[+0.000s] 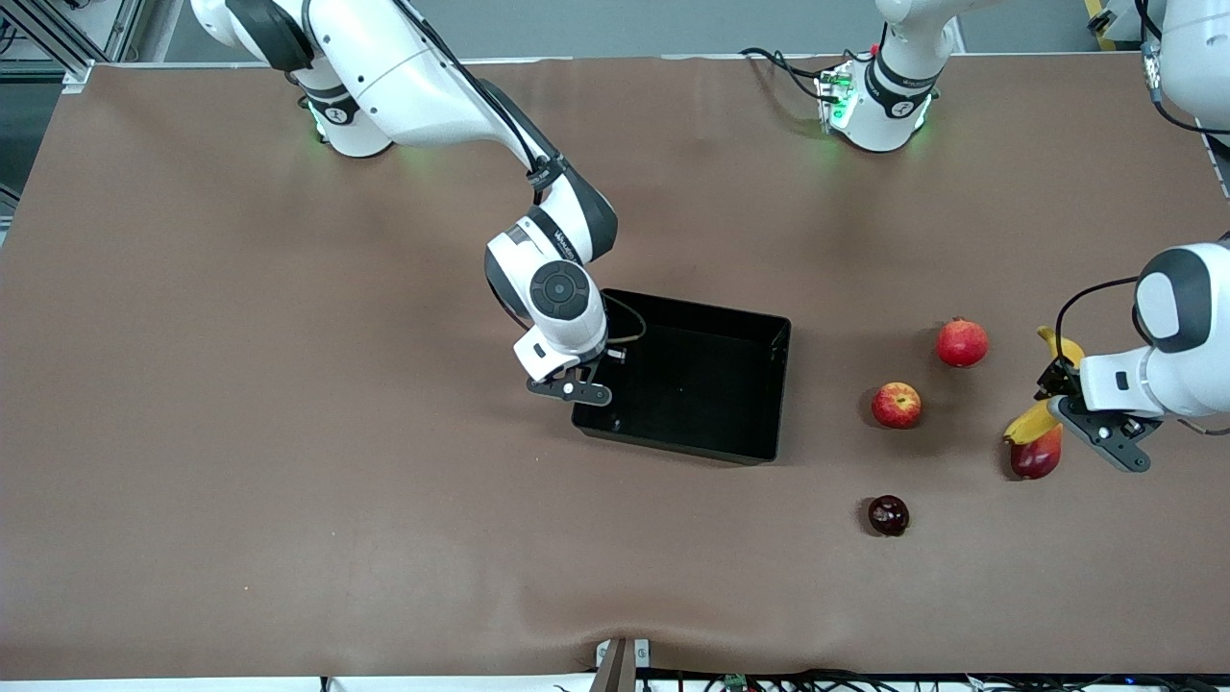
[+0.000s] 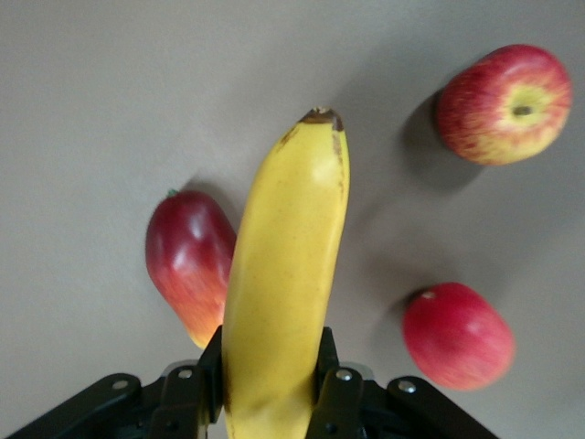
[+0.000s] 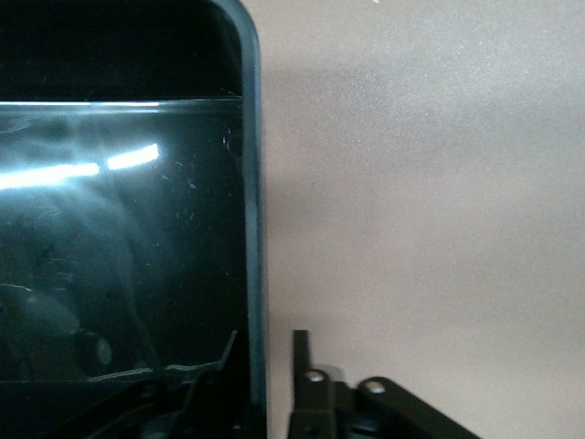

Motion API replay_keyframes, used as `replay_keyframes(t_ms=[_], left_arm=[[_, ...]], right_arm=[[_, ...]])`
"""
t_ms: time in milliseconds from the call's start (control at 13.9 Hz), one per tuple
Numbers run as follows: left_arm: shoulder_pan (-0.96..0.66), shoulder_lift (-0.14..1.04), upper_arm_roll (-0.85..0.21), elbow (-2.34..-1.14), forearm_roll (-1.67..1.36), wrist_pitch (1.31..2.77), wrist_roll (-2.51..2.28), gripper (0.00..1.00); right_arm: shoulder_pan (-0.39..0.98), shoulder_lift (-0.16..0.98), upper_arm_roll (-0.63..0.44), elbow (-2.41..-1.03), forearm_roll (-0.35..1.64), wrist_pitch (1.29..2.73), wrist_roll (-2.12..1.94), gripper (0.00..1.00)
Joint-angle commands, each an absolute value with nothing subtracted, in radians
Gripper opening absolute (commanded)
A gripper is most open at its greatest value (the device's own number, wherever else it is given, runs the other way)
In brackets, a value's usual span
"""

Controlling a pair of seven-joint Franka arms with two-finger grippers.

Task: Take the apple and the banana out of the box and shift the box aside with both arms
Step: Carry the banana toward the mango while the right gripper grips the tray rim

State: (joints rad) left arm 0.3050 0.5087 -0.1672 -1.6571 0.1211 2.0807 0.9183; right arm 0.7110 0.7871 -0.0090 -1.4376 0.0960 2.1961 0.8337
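While the box (image 1: 687, 384) sits empty in the middle of the table, the right gripper (image 1: 574, 382) is down at its wall on the right arm's end, one finger inside and one outside the thin rim, jaws drawn in around that wall, though I cannot tell if they pinch it firmly. The wall facing the left arm's end has no gripper on it, and a two-arm shift turns on that. Toward that end the apple (image 1: 896, 405) rests on the table, near the pomegranate (image 1: 962, 343) and a dark fruit (image 1: 888, 515). The left gripper (image 1: 1057, 404) hovers over the mango (image 1: 1036, 455), jaws clamped across the banana (image 1: 1043, 404), which juts straight out from the fingers.
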Motion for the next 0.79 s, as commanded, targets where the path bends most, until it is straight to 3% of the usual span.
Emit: replay_keyframes(t_ms=[0, 360, 720], left_arm=[[0.290, 0.549, -0.179, -1.638, 0.101, 2.161, 0.950, 0.00], [0.238, 0.644, -0.193, -1.589, 0.098, 2.259, 0.927, 0.00], [0.238, 0.692, -0.192, -1.608, 0.117, 2.315, 0.923, 0.00]], right_arm=[[0.722, 0.790, -0.017, -1.427, 0.097, 2.195, 0.842, 0.00], [0.721, 0.769, -0.017, -1.427, 0.095, 2.189, 0.842, 0.00], [0.675, 0.635, -0.025, -1.428, 0.094, 2.113, 0.835, 0.00]])
